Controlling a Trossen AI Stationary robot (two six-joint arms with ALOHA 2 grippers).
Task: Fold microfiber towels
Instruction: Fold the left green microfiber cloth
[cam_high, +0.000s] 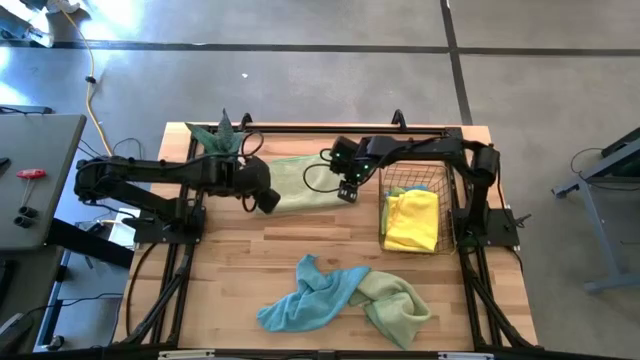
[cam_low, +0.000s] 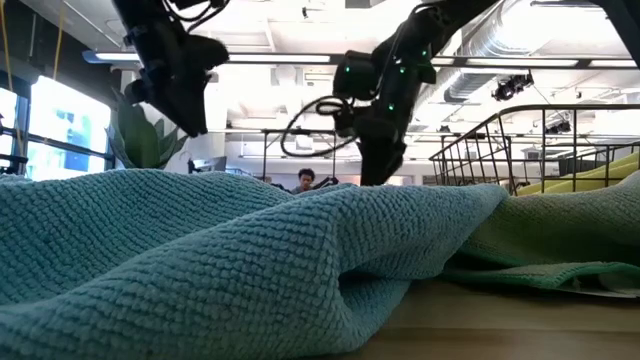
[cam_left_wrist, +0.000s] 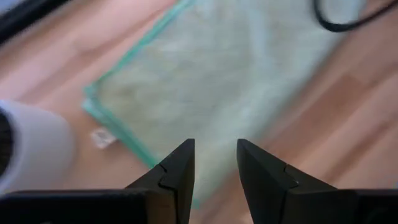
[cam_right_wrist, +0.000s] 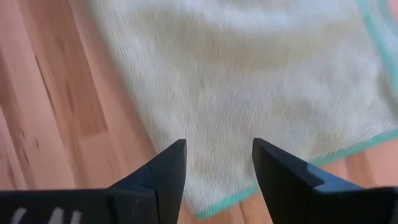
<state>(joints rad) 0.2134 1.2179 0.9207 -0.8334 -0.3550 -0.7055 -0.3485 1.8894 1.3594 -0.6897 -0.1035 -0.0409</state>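
Observation:
A pale green microfiber towel (cam_high: 300, 182) lies flat on the table's far middle, its teal hem showing in the left wrist view (cam_left_wrist: 205, 81) and the right wrist view (cam_right_wrist: 249, 74). My left gripper (cam_high: 266, 201) hovers open above its left end (cam_left_wrist: 216, 165). My right gripper (cam_high: 348, 191) hovers open above its right end (cam_right_wrist: 217, 168). Neither has anything between its fingers. A light blue towel (cam_high: 305, 298) and a green towel (cam_high: 396, 303) lie crumpled together near the front edge. A yellow towel (cam_high: 412, 222) lies in the wire basket (cam_high: 390, 190).
The copper wire basket stands on the table at the right, close to my right gripper. A green potted plant (cam_high: 222, 136) stands at the far left, its white pot (cam_left_wrist: 31, 149) beside the flat towel. Bare wood lies between the flat towel and the crumpled pair.

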